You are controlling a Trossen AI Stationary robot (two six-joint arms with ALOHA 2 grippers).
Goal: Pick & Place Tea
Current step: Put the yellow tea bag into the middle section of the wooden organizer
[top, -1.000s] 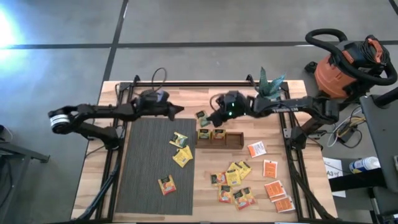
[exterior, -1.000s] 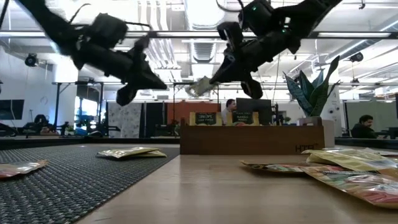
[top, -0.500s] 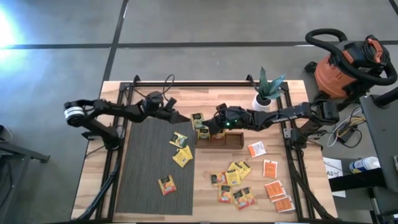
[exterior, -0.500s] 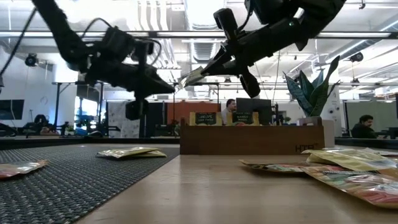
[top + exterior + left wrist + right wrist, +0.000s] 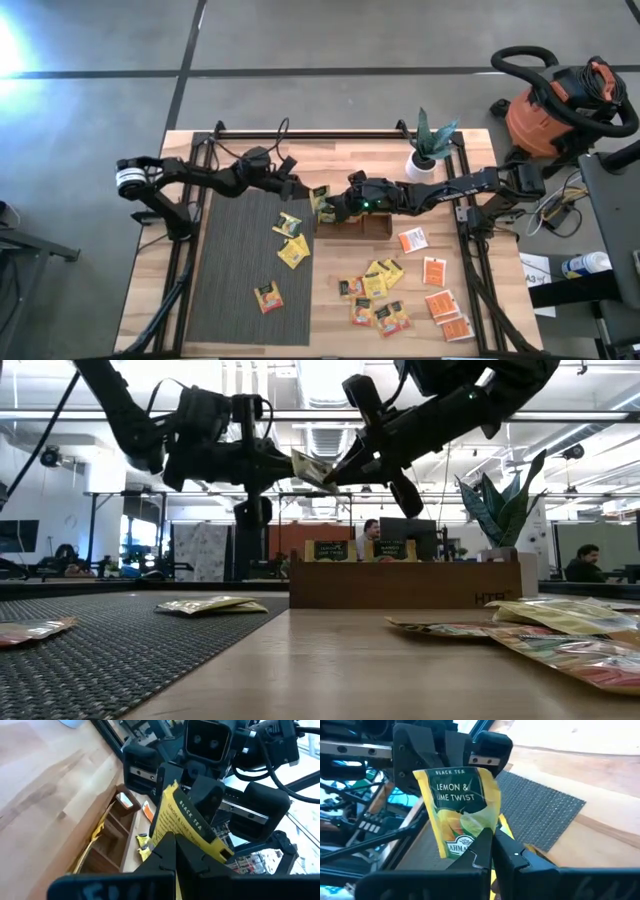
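A yellow-and-green tea sachet (image 5: 320,195) hangs in the air between my two grippers, above the left end of the brown wooden tray (image 5: 375,224). My right gripper (image 5: 333,204) reaches in from the table's right and is shut on the sachet (image 5: 460,805). My left gripper (image 5: 303,190) comes level from the left with shut fingers, its tips right at the sachet's opposite edge (image 5: 175,815). Four more sachets (image 5: 293,250) lie flat on the dark mat (image 5: 240,270). Several lie on the wood (image 5: 375,285). My right gripper pinches the sachet's lower edge (image 5: 470,842) between its two fingers, coming from the table's right and slanting slightly down. The sachet stands out beyond the fingertips, tilted and lifted clear of the tray and table. My left gripper: I cannot tell whether its shut tips touch the sachet.
The tray (image 5: 400,585) has upright sachets in its slots. Orange sachets (image 5: 440,300) lie near the right front. A potted plant (image 5: 430,150) stands at the back. Black rails (image 5: 190,230) run along both table sides. An orange vacuum (image 5: 555,110) sits beyond the right edge.
My left gripper has swung toward the table's right, turning level, until its tips reach the sachet. My right gripper has carried the sachet a little toward the left and near side, and tipped it so its free end points up toward the left gripper.
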